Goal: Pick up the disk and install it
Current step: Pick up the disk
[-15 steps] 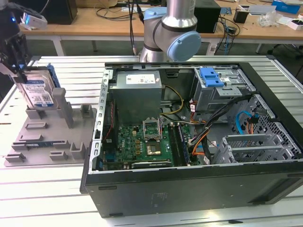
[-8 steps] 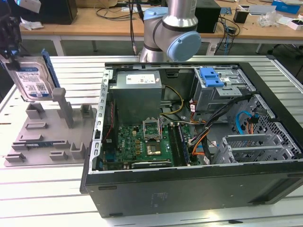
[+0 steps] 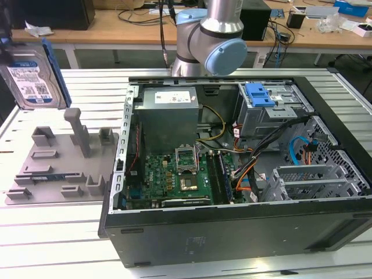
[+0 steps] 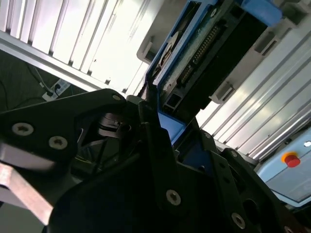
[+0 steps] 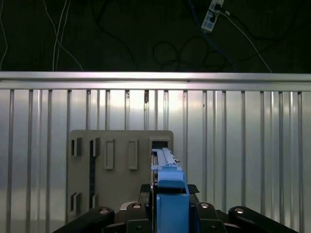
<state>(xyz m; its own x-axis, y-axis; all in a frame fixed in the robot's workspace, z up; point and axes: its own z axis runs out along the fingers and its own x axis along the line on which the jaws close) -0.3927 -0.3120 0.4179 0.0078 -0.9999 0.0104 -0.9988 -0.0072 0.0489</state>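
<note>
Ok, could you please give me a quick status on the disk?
Tool shut on the disk, held over the grey holder. Disk upright, outside the open computer case. Blue bracket sits atop the drive cage.

disk (image 3: pixel 32 81) | silver drive, white-and-blue label, blue carrier frame | upright on edge; label face towards the exterior view | lifted clear of grey fixture (image 3: pixel 58 168), at exterior view's left

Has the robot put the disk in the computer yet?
Not yet. Done: the disk is picked up and is in the air above the grey holder. In hand: the gripper is shut on its blue frame. Left: installing it; the disk is outside the computer, well away from the drive cage.
</note>
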